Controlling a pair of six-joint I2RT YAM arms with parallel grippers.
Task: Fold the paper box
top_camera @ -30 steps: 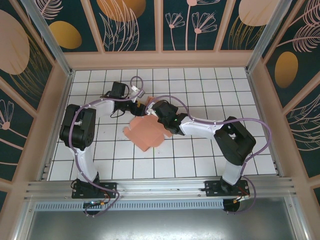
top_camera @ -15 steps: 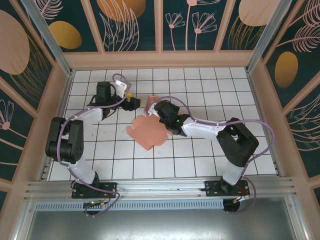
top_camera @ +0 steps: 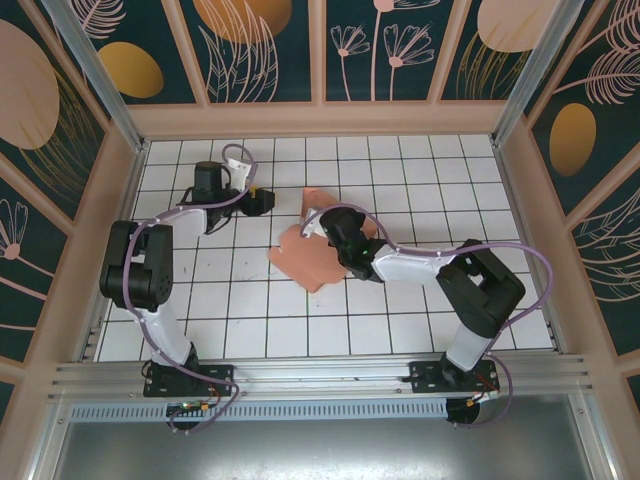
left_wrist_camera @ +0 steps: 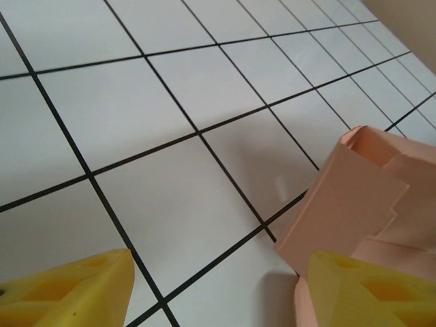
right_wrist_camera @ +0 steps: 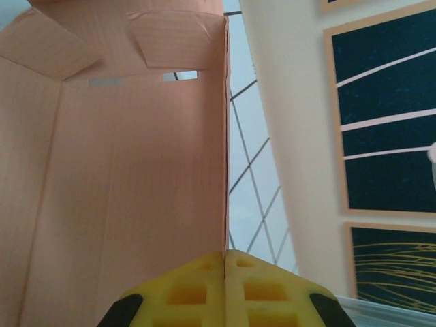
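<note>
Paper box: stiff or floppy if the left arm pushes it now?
Likely floppy: the paper box is thin creased card, pinched at one edge by the right end effector. Probably light, so a push may slide or pivot it on the tiled table rather than fold it. Its raised panel could buckle.

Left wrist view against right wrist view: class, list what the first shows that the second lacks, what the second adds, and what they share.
Left wrist view: the left gripper open above the tiled table, with the paper box and its folded flaps standing beside one finger. Right wrist view: the right gripper shut on the paper box's panel edge, two slots near the top, and the enclosure wall beyond. Shared: the pink card, yellow fingers and tiled table.
</note>
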